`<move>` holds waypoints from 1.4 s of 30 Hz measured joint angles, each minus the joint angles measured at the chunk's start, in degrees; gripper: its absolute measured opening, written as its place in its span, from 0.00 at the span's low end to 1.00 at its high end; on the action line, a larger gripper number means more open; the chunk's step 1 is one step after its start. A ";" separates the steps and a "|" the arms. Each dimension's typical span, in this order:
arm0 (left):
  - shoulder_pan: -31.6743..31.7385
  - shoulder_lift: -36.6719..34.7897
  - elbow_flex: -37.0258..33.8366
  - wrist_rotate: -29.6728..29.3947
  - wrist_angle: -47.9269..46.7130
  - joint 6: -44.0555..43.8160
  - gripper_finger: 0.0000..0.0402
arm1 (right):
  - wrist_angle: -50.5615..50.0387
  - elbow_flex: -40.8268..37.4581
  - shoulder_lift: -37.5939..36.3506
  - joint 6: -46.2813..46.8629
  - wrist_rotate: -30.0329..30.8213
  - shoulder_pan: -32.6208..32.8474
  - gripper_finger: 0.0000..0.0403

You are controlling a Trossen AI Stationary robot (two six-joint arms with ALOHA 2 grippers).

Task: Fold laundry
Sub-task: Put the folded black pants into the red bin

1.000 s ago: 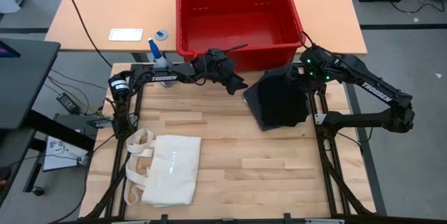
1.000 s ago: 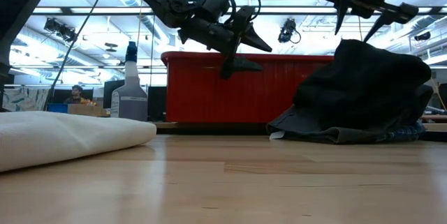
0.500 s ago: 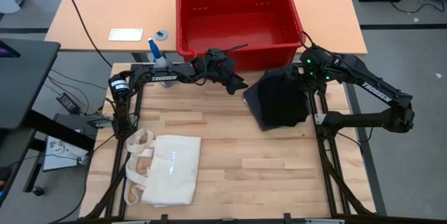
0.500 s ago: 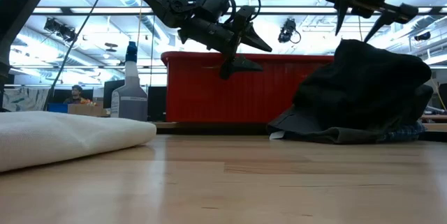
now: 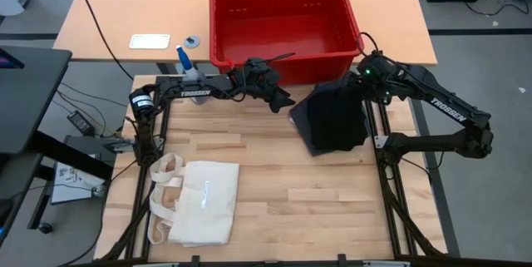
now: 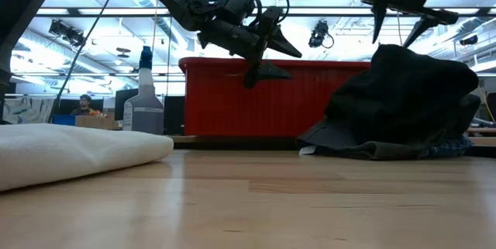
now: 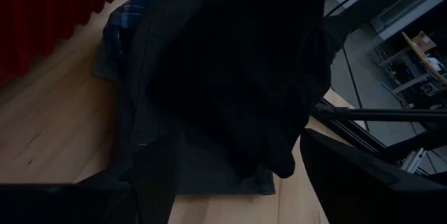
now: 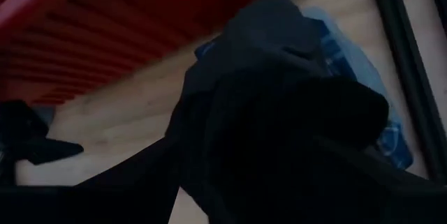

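basket point(image 5: 283, 13): red | top garment point(image 5: 335, 117): charcoal-black | plaid garment point(image 7: 126, 15): blue-white | tote point(image 5: 202, 203): cream

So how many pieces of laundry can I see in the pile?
3, stacked by the red basket: dark garment on top, grey one under it, plaid one at the bottom. More may be hidden.

Robotics lab / open-plan workshop, not a home. Cues: butcher-block table point(image 5: 274, 192) on a black extrusion frame point(image 5: 391, 184), cables point(image 5: 91, 17) trailing across grey floor. A second plain desk point(image 5: 125, 9) sits behind it, next to a monitor point(image 5: 25, 92). Low view shows industrial ceiling with track lights point(image 6: 62, 30), exposed rails, more benches far back, a person seated at a distant desk point(image 6: 84, 105). Spray bottle point(image 6: 144, 90) and red plastic basket point(image 6: 256, 102) look like test props.
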 joint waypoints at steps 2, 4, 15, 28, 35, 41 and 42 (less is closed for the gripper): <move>0.00 0.00 0.00 0.00 0.00 0.00 0.72 | 0.04 0.00 -0.02 -2.36 -0.17 0.00 0.74; 0.00 0.00 0.00 0.00 0.00 0.00 0.72 | 0.39 0.00 -0.02 -7.33 -0.76 -0.26 0.74; 0.00 0.00 0.00 0.02 0.00 0.00 0.72 | 2.08 0.00 -0.26 -22.73 -1.65 -0.89 0.74; 0.00 0.00 0.00 0.00 0.00 0.00 0.72 | 0.35 0.00 -6.93 -29.04 4.52 7.43 0.74; -0.02 -0.12 -0.04 -2.94 4.86 0.00 0.72 | 0.28 0.00 -11.83 -28.93 4.53 7.50 0.74; -0.31 -0.11 -0.02 -3.37 9.20 -4.15 0.72 | 0.35 0.00 -16.17 -28.64 6.25 7.50 0.74; -0.57 -0.11 -0.02 -3.36 9.05 -7.14 0.72 | 0.35 0.00 -16.73 -28.35 6.32 7.50 0.74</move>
